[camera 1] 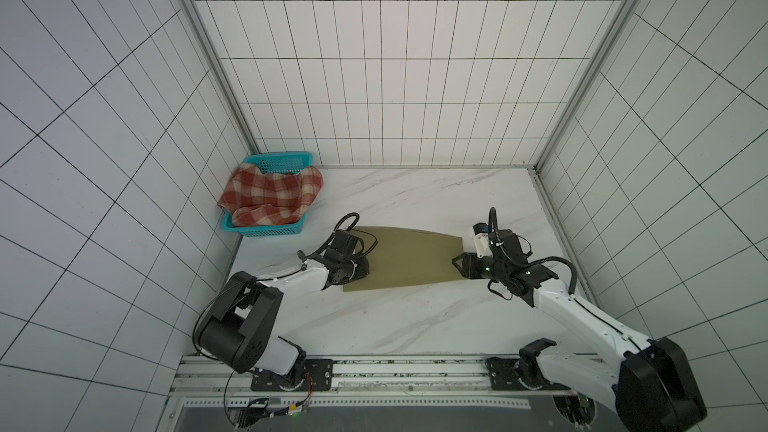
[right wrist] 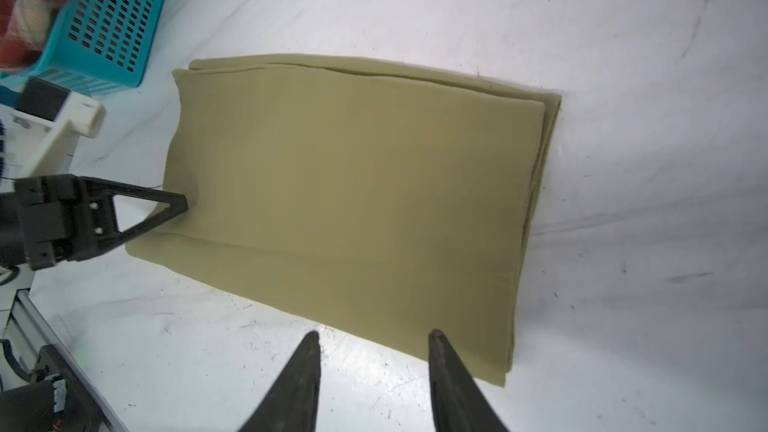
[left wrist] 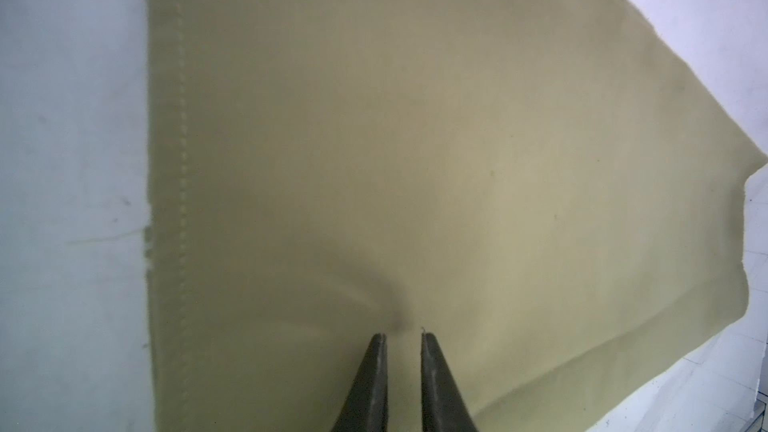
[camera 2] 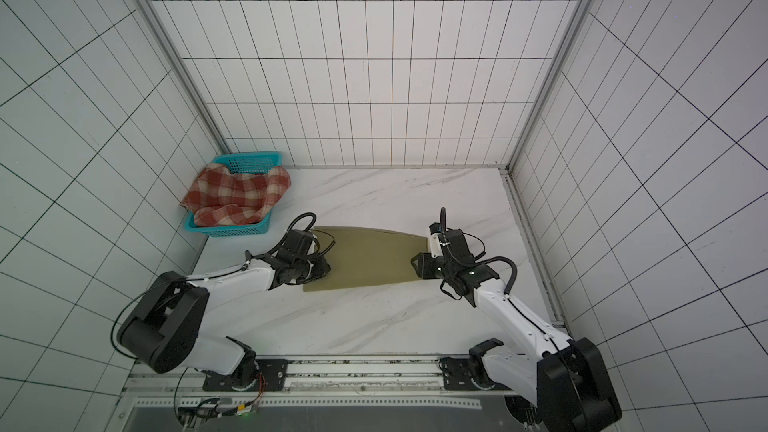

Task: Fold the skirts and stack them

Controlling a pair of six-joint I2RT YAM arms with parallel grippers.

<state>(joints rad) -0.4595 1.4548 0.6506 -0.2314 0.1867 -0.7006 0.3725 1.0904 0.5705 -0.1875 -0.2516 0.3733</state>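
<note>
While white tiled walls (camera 1: pixel 374 76) enclosed the marble table (camera 1: pixel 415 317), the folded khaki skirt (camera 1: pixel 411 259) lay mid-table and the plaid skirt (camera 1: pixel 270 197) filled the far-left basket (camera 1: pixel 282 160). The left gripper (left wrist: pixel 402 334) pinched its left end, and the right gripper (right wrist: pixel 374 333) hung open at its right edge.

Folded olive skirt (camera 1: pixel 411 257) flat on table (camera 1: pixel 415 317); plaid skirt (camera 1: pixel 270 193) heaped in basket (camera 1: pixel 266 229).

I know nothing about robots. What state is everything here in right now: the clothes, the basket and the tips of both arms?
olive skirt: folded, lying flat on the table.
plaid skirt: unfolded, bunched in the basket, spilling over its rim.
teal basket: upright in the table's far left corner, holding the plaid skirt.
left end effector: nearly closed, seemingly pinching puckered cloth of the olive skirt.
right end effector: open, empty, just off the olive skirt's edge.
</note>
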